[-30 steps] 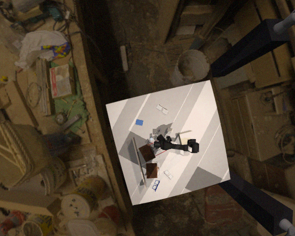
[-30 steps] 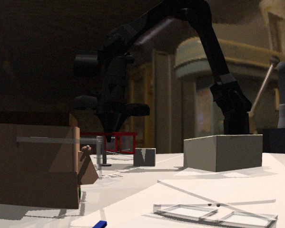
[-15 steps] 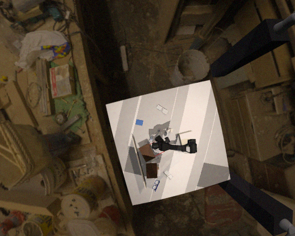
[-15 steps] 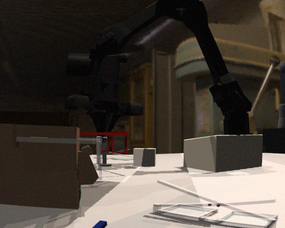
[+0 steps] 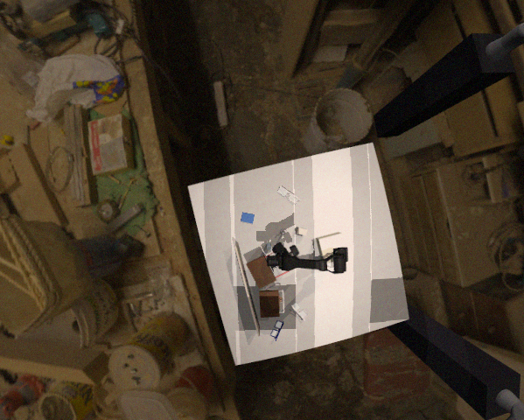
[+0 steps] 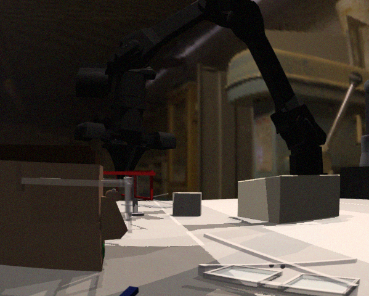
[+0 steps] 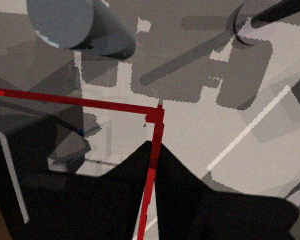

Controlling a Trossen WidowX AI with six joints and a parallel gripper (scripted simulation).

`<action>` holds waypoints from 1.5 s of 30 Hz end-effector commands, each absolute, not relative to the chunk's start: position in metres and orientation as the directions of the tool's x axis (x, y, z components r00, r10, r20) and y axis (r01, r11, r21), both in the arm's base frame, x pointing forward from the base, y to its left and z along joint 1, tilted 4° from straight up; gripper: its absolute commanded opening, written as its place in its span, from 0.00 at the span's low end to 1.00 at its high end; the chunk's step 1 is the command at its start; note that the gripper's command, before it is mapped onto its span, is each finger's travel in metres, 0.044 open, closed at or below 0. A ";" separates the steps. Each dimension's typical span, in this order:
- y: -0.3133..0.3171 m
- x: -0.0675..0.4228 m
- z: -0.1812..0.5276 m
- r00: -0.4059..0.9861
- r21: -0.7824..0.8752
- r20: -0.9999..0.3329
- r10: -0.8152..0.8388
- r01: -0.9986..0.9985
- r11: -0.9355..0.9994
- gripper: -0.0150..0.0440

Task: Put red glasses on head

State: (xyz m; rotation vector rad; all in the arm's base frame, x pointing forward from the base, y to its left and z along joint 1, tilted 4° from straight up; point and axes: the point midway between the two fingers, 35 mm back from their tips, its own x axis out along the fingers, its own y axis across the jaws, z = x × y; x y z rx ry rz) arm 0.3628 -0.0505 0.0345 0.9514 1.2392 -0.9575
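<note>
On your far left in the exterior view stands a brown head (image 6: 44,213), a blocky shape, with a grey pair of glasses (image 6: 76,182) across its front. Just right of it, and a little behind, you see the gripper (image 6: 124,168) hanging from the dark arm (image 6: 267,73). Its fingers are pressed on the red glasses (image 6: 136,174), pinching the thin frame, so the red glasses are in the air under the tool and not on any head. In the wrist view the red frame (image 7: 155,150) runs up between the two dark fingers and turns to your left at a corner just above them.

To the right of the gripper a small grey cube (image 6: 186,203) sits on the table (image 6: 353,229), then the larger grey block (image 6: 289,197) that carries the arm base. Nearest to the camera, a pale pair of glasses (image 6: 273,275) lies flat. In the top view a blue tag (image 5: 247,218) lies beyond the gripper, well apart from it.
</note>
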 end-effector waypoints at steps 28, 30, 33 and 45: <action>-0.037 0.405 0.034 0.080 0.057 -0.995 -0.062 0.947 0.317 0.25; -0.036 0.407 0.034 0.081 0.057 -0.995 -0.062 0.947 0.317 0.25; -0.035 0.411 0.033 0.081 0.057 -0.995 -0.062 0.947 0.317 0.25; -0.031 0.424 0.033 0.082 0.058 -0.995 -0.061 0.947 0.317 0.25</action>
